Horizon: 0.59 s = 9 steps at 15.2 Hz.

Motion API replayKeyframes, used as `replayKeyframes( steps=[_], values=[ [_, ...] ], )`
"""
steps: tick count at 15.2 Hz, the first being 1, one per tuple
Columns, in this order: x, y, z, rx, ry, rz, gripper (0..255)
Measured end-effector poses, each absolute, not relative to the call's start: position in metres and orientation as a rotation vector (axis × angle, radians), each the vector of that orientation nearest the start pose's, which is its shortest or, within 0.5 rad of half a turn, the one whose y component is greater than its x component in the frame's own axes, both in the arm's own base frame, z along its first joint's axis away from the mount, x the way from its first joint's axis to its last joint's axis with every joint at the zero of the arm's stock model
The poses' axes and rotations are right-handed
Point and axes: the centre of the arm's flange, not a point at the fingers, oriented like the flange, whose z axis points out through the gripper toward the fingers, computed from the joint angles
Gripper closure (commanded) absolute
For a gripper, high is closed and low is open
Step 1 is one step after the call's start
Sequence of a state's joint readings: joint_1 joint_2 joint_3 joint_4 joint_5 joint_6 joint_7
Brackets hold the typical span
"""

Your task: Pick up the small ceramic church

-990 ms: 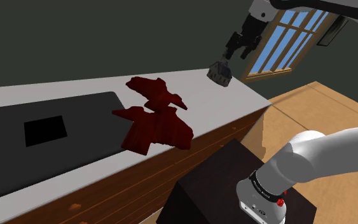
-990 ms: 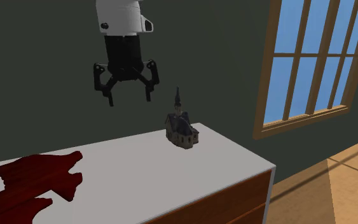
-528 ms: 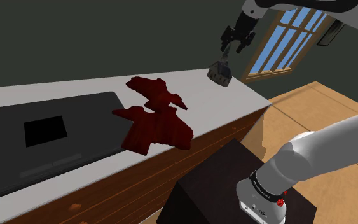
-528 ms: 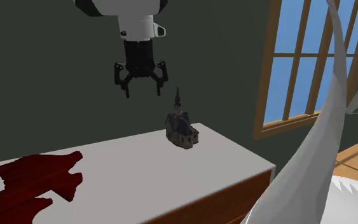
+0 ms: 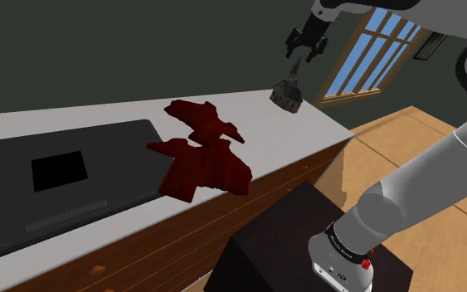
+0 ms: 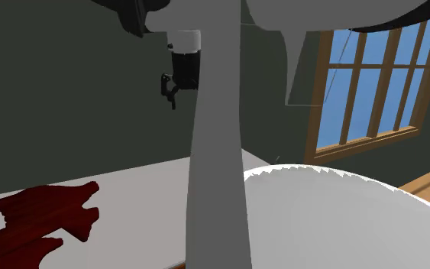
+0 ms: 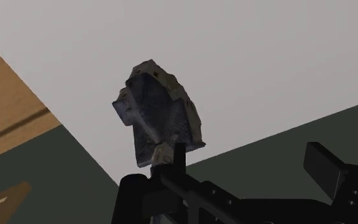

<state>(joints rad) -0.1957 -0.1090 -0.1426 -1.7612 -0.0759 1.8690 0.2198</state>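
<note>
In the shoulder view, the small dark grey church figure with a pointed spire (image 5: 288, 94) stands upright on the long counter with a pale grey top and a brown wooden front (image 5: 306, 137). It is near the counter's far corner, at the end closest to the wooden-framed window with blue panes (image 5: 371, 51). The all-black two-finger gripper (image 5: 305, 48) hangs in the air above the church, apart from it, with its fingers spread wide. Nearer the middle of the counter lies a flat, jagged, dark red object (image 5: 200, 151), well apart from the church. Beside it a flat black panel (image 5: 65, 178) is set into the top. The dark box stand (image 5: 289, 240) is in front of the counter's front edge, next to the light wooden floor (image 5: 406, 145). In the second exterior view, the white arm (image 6: 217, 153) passes close before the camera and hides the place where the church stands. Beside the arm, part of the gripper (image 6: 172, 84) is seen high above the counter top (image 6: 140, 187). The red object (image 6: 41, 218) lies near the counter's front edge. In the wrist view, the church (image 7: 159, 113) is seen from above on the grey top (image 7: 266, 57), close to the counter's edge, and the wooden floor (image 7: 12, 108) shows beyond that edge. The gripper (image 7: 228, 188) has its black fingers (image 7: 327, 167) far apart with nothing between them. The church is beyond the tip of one finger, not clasped.
</note>
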Motion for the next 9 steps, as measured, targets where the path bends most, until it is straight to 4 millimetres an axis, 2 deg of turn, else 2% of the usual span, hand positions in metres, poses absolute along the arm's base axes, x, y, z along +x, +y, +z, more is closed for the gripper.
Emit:
replayKeyframes(
  steps=[9],
  values=[
    [0.562, -0.290, 0.630, -2.969, 1.165, -0.425, 0]
  ],
)
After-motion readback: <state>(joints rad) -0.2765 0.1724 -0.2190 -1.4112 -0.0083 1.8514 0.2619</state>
